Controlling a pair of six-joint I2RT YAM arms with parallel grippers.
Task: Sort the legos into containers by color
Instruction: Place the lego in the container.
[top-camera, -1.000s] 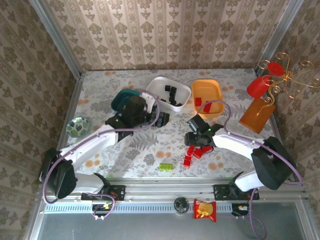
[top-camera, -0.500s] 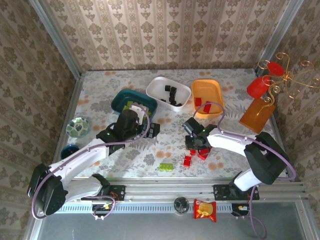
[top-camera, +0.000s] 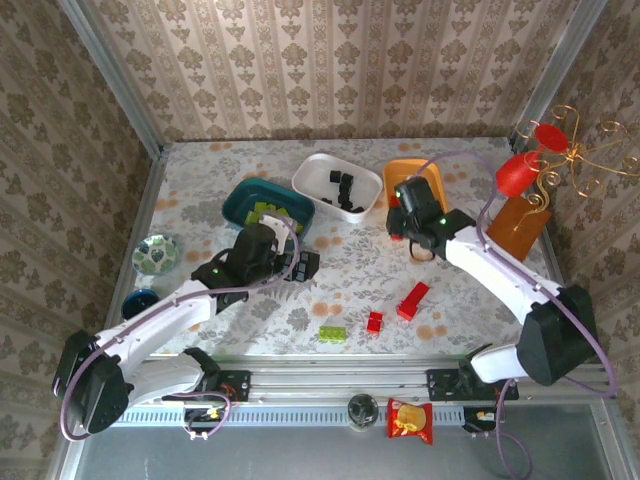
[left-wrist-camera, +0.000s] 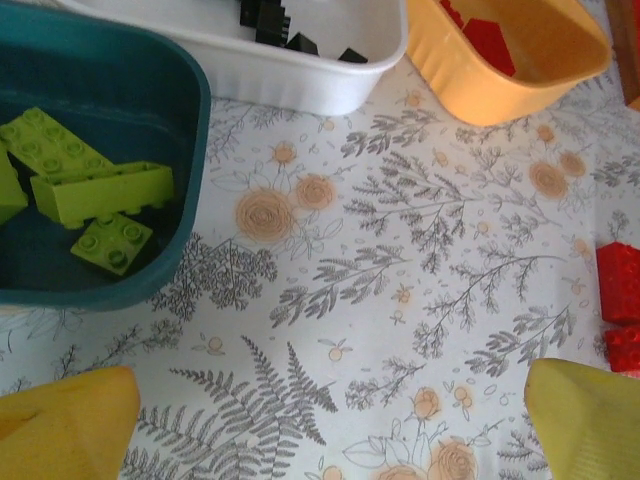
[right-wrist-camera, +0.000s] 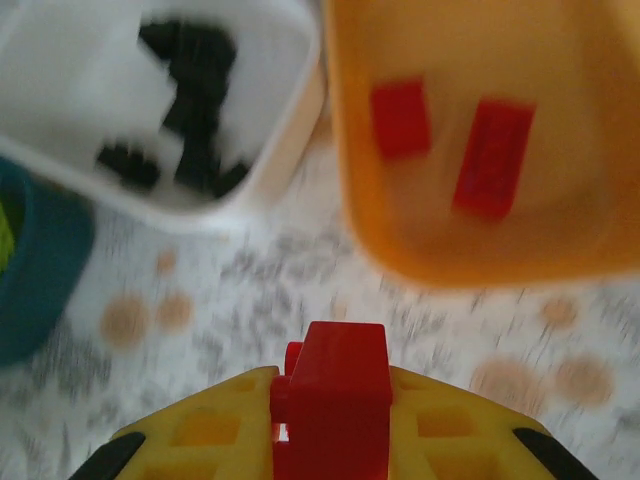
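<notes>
The right claw (right-wrist-camera: 330, 445) pinches a red lego (right-wrist-camera: 335, 385), its lower end cut off, before the blurred orange tray (right-wrist-camera: 450, 250); the left claw (left-wrist-camera: 325, 420) gapes, fingertips (left-wrist-camera: 585, 420) cropped.

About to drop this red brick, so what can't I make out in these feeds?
- Top view: the right arm covers much of the orange tray, so its contents are hidden.
- Right wrist view: motion blur; the black bricks cannot be counted.
- Left wrist view: the red bricks are cut by the right edge.

Glossy, smooth plastic gleams on the teal tray (left-wrist-camera: 190, 120), white tray (left-wrist-camera: 300, 85) and orange tray (left-wrist-camera: 470, 90), while the printed table cover (left-wrist-camera: 400, 300) lies smooth.
</notes>
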